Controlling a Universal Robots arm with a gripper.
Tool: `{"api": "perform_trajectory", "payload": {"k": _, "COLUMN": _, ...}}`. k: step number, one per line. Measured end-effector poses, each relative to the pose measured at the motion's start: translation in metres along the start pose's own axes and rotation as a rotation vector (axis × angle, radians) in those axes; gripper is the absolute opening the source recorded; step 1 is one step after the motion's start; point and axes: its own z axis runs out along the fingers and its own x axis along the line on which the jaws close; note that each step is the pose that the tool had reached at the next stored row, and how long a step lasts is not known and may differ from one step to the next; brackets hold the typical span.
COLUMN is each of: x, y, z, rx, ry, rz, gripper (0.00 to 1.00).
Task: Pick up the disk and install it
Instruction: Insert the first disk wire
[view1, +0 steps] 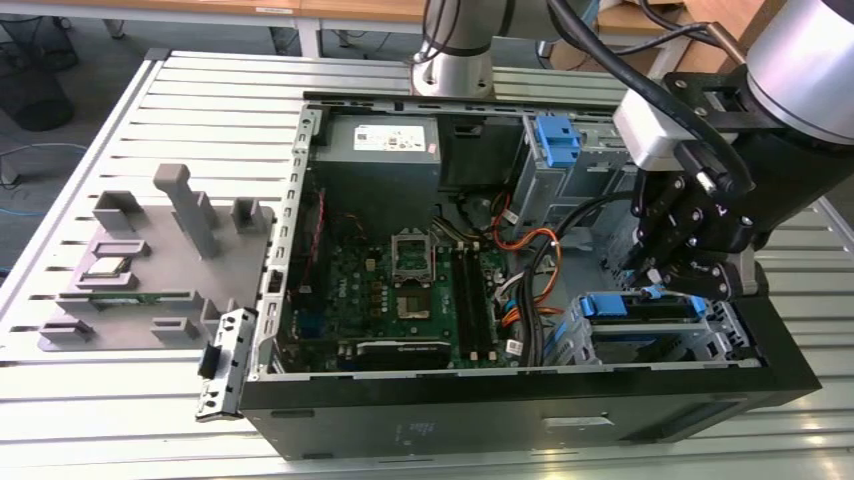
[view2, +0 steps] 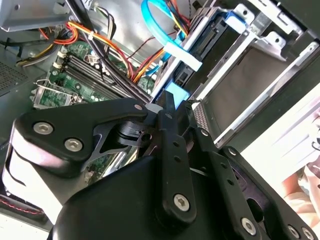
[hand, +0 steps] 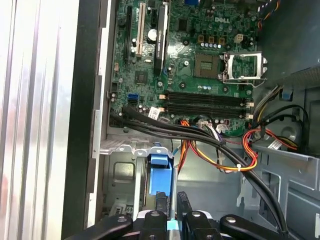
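Gripper: the gripper (view1: 663, 283) hangs over the open computer case (view1: 400, 425), at about 4 o'clock in the exterior view; its black fingers (hand: 161, 204) pinch the blue rail of the disk.
Disk: the disk (view1: 643, 308) stands on edge in the drive cage (view1: 727, 325), its blue rail (hand: 160, 172) uppermost, near the case's front wall.
Motherboard: green motherboard (view1: 400, 285) lies at the case's centre, at 9 o'clock from the cage.
Cables: orange and black cables (hand: 215, 147) run between board and cage.
Power supply: grey power supply (view1: 380, 160) sits at 12 o'clock.
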Motion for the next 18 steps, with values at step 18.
{"api": "perform_trajectory", "payload": {"k": 18, "x": 0.0, "y": -0.0079, "z": -0.005, "rx": 0.0001, "ry": 0.0003, "rz": 0.001, "gripper": 0.23}}
